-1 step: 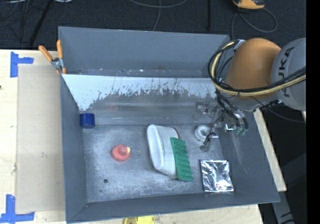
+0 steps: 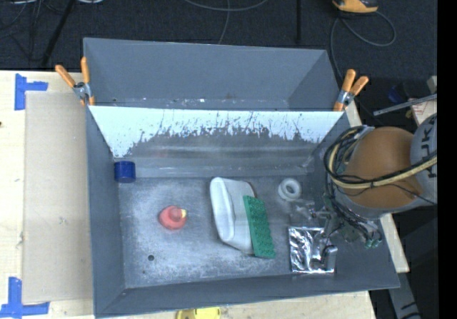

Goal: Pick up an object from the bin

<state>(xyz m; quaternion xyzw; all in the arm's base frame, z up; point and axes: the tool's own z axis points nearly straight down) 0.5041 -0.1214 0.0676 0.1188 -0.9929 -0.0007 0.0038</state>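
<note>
Hovering my claw [image 2: 325, 233] at the crinkled silver foil packet [image 2: 308, 250], lower-right corner of the bin [image 2: 200, 75]. Approach step, I judge. Claw's spread: cannot tell. Next calls for straddling the packet, clamping, lifting.

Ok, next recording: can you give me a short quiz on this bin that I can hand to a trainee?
1. True or false: the green pad lies on the gripper's side of the white oblong dish.
2. Which thing lies nearest the gripper? A) the green pad B) the crinkled silver foil packet C) the white oblong dish
3. Fill in: the small cylinder on the left, at the foot of the bin's back wall, is ___ in colour.

Key: 1 true; 2 B; 3 blue.
</note>
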